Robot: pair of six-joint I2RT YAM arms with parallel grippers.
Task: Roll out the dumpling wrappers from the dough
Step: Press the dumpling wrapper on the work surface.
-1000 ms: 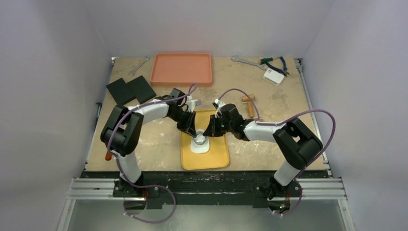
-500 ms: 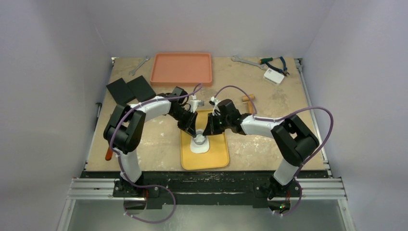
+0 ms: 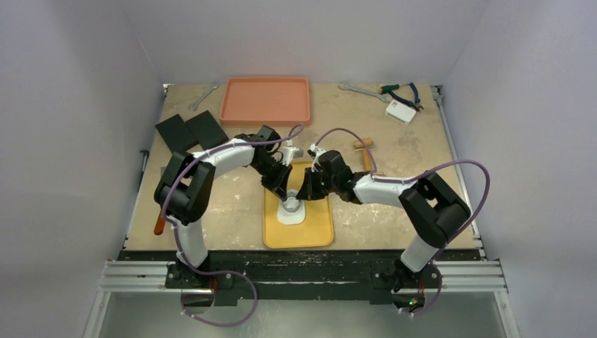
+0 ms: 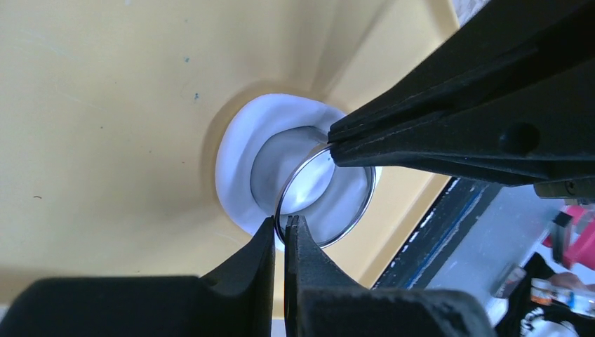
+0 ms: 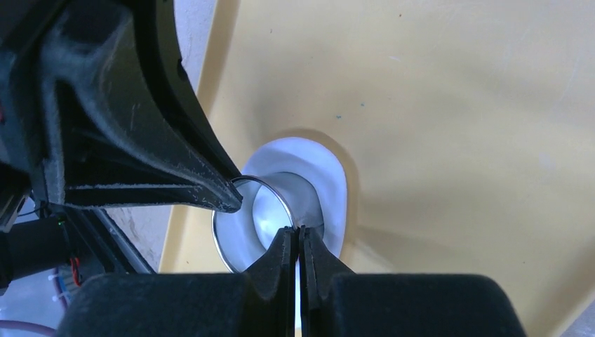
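Top view: left gripper [image 3: 286,198] and right gripper [image 3: 302,196] meet over the ring cutter [image 3: 291,205], which is pressed into the white dough [image 3: 293,216] mid yellow tray [image 3: 318,229]. Left wrist view: left jaws are clenched on the rim at 7 o'clock, right jaws at 1 o'clock. Right wrist view: same double pinch (no freed wrapper visible). Risk: uneven pull tilts the ring and tears the sheet, or the dough sticks and lifts

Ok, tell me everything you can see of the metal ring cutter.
The ring cutter is a thin, shiny metal band, round and hollow, its inner wall mirror-bright. It rests on the white dough on the yellow tray. The left gripper and the right gripper each pinch its wall, on opposite sides.
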